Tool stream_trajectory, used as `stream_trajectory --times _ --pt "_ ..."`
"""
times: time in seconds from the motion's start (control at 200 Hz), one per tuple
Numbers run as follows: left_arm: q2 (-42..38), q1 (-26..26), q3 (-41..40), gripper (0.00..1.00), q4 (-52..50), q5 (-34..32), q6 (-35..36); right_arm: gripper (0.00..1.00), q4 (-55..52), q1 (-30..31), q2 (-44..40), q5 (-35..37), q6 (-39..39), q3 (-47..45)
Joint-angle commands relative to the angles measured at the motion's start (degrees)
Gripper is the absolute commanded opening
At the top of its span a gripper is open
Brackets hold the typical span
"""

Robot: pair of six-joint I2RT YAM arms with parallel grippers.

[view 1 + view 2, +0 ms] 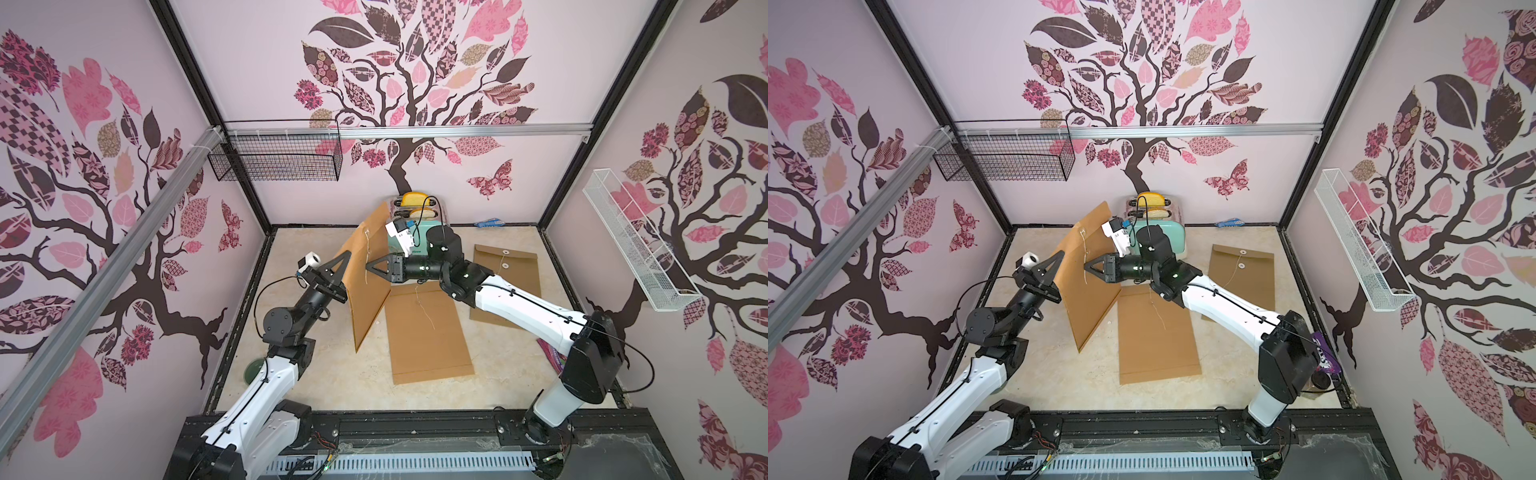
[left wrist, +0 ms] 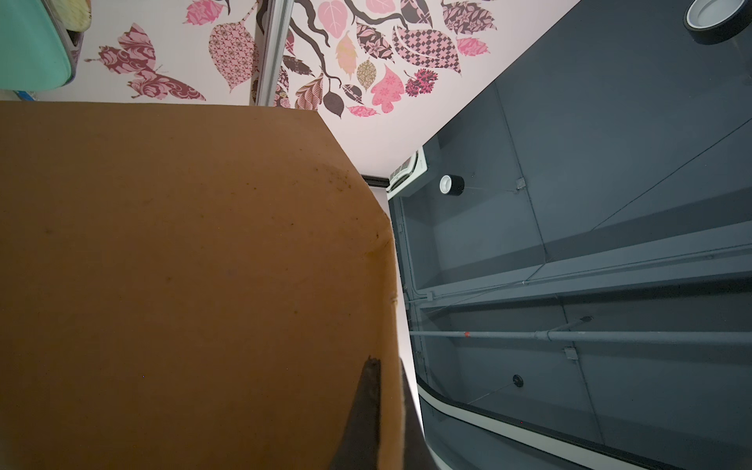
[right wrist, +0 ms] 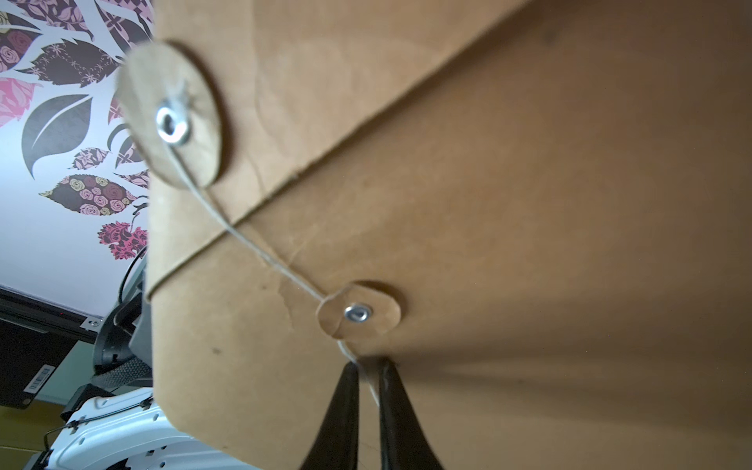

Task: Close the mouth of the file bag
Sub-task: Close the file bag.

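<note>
A brown file bag (image 1: 365, 286) (image 1: 1088, 291) stands upright in the air over the table's middle. My left gripper (image 1: 348, 254) (image 2: 386, 374) is shut on its side edge. The flap lies folded over the mouth, and a thin string (image 3: 244, 240) runs from the flap's button (image 3: 173, 122) down past the lower button (image 3: 358, 313). Just below that lower button my right gripper (image 1: 368, 266) (image 3: 368, 370) has its jaws nearly together, with the string between them. Its fingertips touch the bag's face.
Two more brown file bags lie flat, one (image 1: 428, 332) at the centre and one (image 1: 505, 282) to the right under my right arm. A mint toaster (image 1: 419, 245) with bread stands behind. A green tape roll (image 1: 254, 368) sits at the left edge.
</note>
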Motion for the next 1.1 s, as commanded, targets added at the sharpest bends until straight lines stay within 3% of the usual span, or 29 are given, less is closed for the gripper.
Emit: stream_trajectory --times 0.0,0.13,0.675,0.87,1.095 --pt "-0.9 -0.3 0.0 0.0 1.5 0.1 -4.9 0.09 2.4 1.3 0.1 0.3 1.4 0.6" --pt "-0.7 -0.3 0.2 0.0 2.1 -0.3 -5.2 0.0 2.9 1.8 1.2 1.8 2.2 0.2" --pt "-1.7 -0.4 -0.5 0.0 2.1 -0.3 -5.9 0.0 -0.9 0.5 1.8 6.9 -1.3 -1.0" --pt "-4.0 3.1 -3.5 0.0 -2.1 4.0 -4.3 0.0 -7.2 -1.4 -0.2 10.2 -6.9 -2.1" --pt "-7.1 7.6 -3.4 0.0 -5.5 5.7 -4.2 0.12 -3.2 -5.6 -2.4 5.0 -5.2 -10.2"
